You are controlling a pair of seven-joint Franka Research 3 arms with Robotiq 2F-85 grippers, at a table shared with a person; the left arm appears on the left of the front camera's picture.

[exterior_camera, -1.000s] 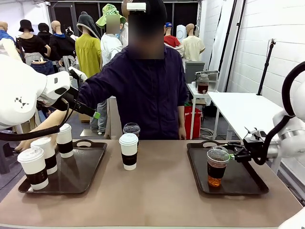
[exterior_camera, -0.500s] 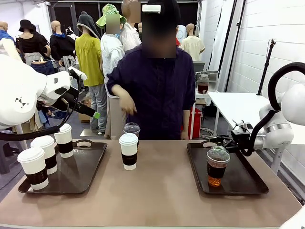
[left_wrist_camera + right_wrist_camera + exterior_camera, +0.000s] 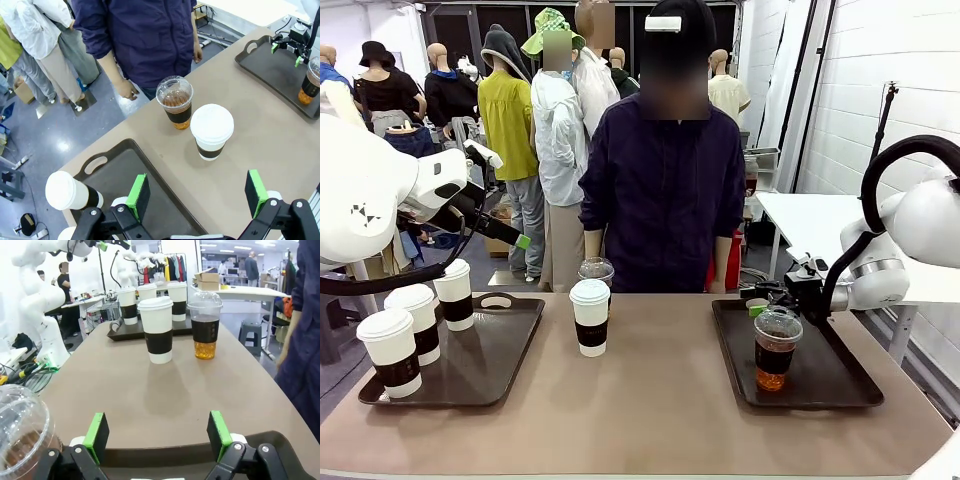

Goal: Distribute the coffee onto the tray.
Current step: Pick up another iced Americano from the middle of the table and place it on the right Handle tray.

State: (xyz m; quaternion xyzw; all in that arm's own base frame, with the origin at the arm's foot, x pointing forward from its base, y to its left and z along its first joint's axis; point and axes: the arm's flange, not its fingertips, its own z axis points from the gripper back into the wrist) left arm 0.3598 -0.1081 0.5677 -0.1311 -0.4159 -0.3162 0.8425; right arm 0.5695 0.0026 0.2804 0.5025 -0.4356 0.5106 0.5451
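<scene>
White paper cups [image 3: 415, 325], three together, fill the left tray [image 3: 500, 352]. The left claw [image 3: 196, 187] hangs spread above them, free for another load. Mid-worktop [image 3: 660, 410], a fourth paper cup [image 3: 590, 318] and a dome cup [image 3: 596, 272] stand just beside each other, not yet trayed. On the right tray [image 3: 835, 378] sits a second dome cup [image 3: 777, 348], with the right claw [image 3: 158, 432] spread just behind its lid, gripping nothing.
</scene>
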